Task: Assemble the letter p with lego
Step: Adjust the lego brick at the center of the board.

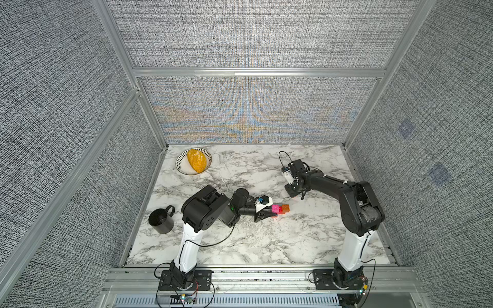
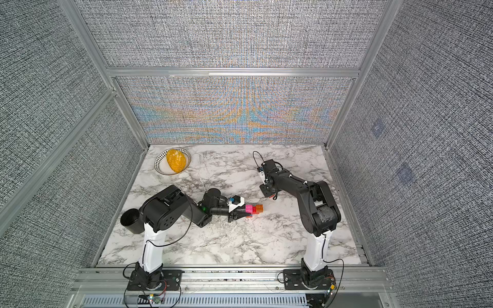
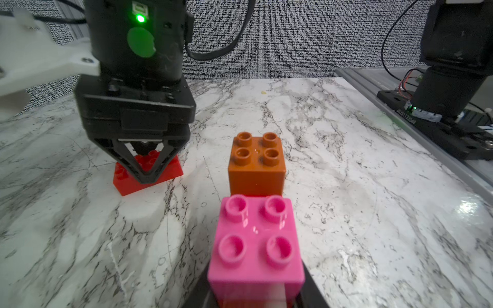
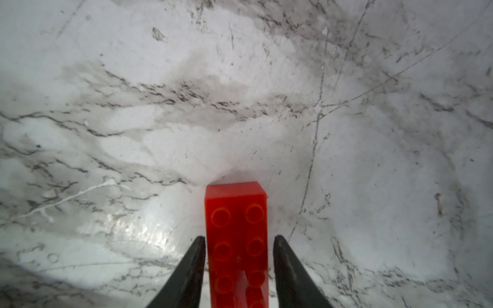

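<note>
A cluster of lego [image 1: 280, 209] [image 2: 254, 209] rests on the marble table [image 1: 266, 240], the partly built letter p. A pink brick [image 3: 256, 253] sits on a red one, and an orange brick [image 3: 256, 173] adjoins it farther out. My left gripper [image 1: 272, 210] [image 3: 256, 301] is shut on the cluster's pink end, its dark fingers [image 3: 306, 293] flanking it. A long red brick [image 4: 236, 221] [image 3: 170, 170] lies flat farther back right. My right gripper [image 4: 239, 240] [image 1: 293, 196] straddles it, open, with a thin gap at one finger.
A patterned bowl [image 1: 181, 166] holding a yellow lumpy thing [image 1: 197, 160] stands at the back left. A black mug [image 1: 160, 221] sits left of my left arm. Fabric walls enclose three sides, and an aluminium rail [image 1: 253, 277] runs along the front.
</note>
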`<state>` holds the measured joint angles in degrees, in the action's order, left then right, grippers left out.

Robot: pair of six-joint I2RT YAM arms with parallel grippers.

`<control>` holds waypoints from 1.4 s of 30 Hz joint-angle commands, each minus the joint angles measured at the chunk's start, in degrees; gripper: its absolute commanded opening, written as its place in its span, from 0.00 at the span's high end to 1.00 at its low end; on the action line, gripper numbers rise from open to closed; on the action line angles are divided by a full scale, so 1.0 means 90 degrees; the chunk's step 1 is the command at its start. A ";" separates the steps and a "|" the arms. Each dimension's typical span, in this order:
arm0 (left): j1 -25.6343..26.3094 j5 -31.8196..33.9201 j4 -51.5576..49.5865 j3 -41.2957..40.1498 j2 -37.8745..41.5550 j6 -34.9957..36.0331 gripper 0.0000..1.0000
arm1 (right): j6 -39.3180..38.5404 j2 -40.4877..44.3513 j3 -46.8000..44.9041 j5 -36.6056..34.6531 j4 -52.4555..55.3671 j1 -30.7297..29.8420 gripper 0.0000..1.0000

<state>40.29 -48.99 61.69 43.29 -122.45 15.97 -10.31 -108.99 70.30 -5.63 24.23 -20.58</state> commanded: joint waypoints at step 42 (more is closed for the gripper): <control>-0.0073 0.0279 -0.1717 0.0114 -0.0318 0.0110 1.00 | -0.0581 0.1029 0.0292 0.0610 0.0604 0.0049 0.91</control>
<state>39.70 -51.37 61.80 44.62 -123.85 14.83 -11.90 -102.59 72.20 -2.50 27.57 -19.92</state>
